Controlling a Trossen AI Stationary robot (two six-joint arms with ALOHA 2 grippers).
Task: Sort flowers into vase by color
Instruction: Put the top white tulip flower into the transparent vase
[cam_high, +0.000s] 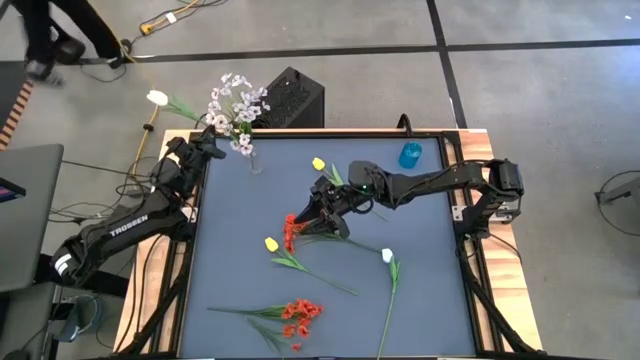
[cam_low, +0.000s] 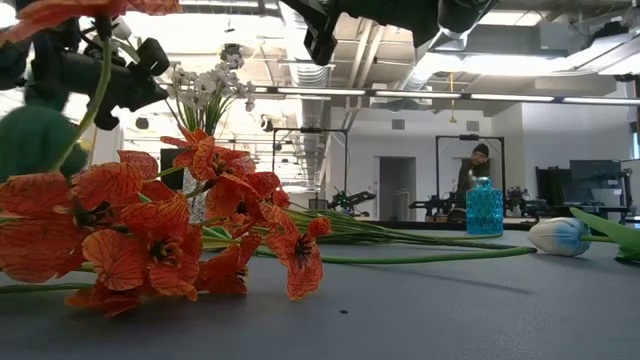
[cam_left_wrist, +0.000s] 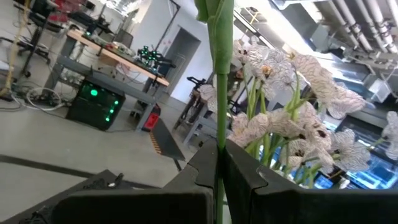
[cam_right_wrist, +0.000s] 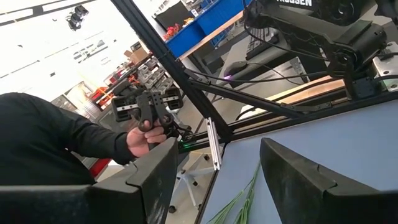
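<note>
My left gripper (cam_high: 207, 140) is at the table's far left corner, shut on a white tulip whose blossom (cam_high: 157, 97) reaches out past the table edge. Beside it, a clear vase (cam_high: 255, 160) holds the lilac-white sprig (cam_high: 237, 105). My right gripper (cam_high: 318, 207) hangs open above the table's middle, over a red blossom cluster (cam_high: 290, 232) and touching nothing. On the table lie two yellow tulips (cam_high: 318, 163) (cam_high: 271, 244), another white tulip (cam_high: 387, 256) and a second red cluster (cam_high: 300, 318). My left gripper pinches the white tulip's green stem (cam_left_wrist: 219, 155) between its two fingers (cam_left_wrist: 249, 180). The stem passes straight through the gap and the tulip is lifted clear of the table. Its blossom end points away toward the far left, and the lilac blooms (cam_left_wrist: 292, 124) are close beside it.
A blue glass vase (cam_high: 410, 155) stands near the far edge, right of centre. A black box (cam_high: 292, 98) sits behind the far edge. A person's hand (cam_right_wrist: 146, 137) with a hand-held controller shows beyond the table. Long green stems (cam_high: 320, 275) lie across the middle and near part.
</note>
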